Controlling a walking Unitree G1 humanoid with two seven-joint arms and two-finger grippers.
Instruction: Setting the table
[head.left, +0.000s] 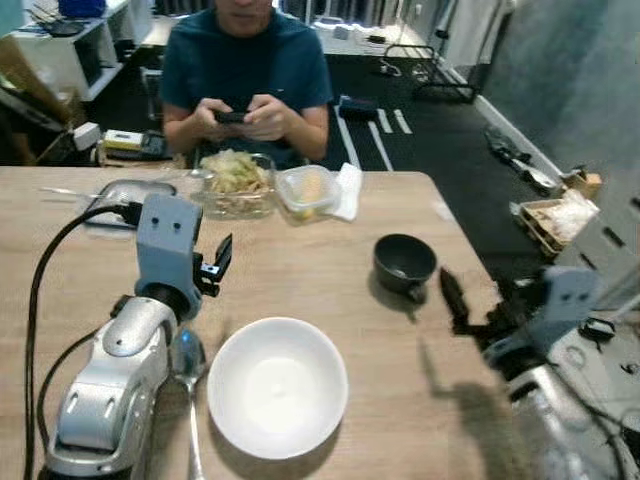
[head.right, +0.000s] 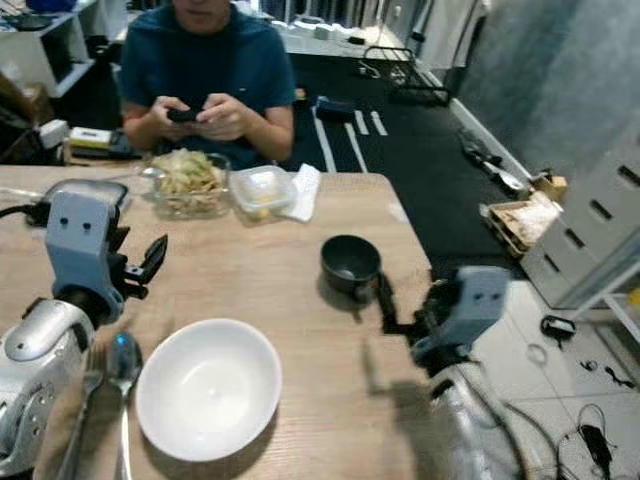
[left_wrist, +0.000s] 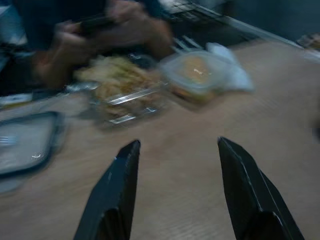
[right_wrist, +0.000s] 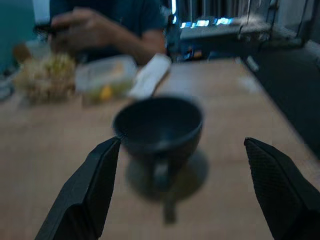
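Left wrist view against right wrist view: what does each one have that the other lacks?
Left wrist: the flat grey tray, beyond the open left gripper. Right wrist: the dark cup, just ahead of the open right gripper. Both: the salad dish, the lidded plastic tub, the white napkin, the person's hands, the wooden table.

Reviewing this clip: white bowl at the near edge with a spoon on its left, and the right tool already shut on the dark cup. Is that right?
Not quite. The right tool is open, its fingers spread on either side of the dark cup and short of it, as the right wrist view shows. The rest holds: the white bowl sits at the near edge with the spoon on its left.
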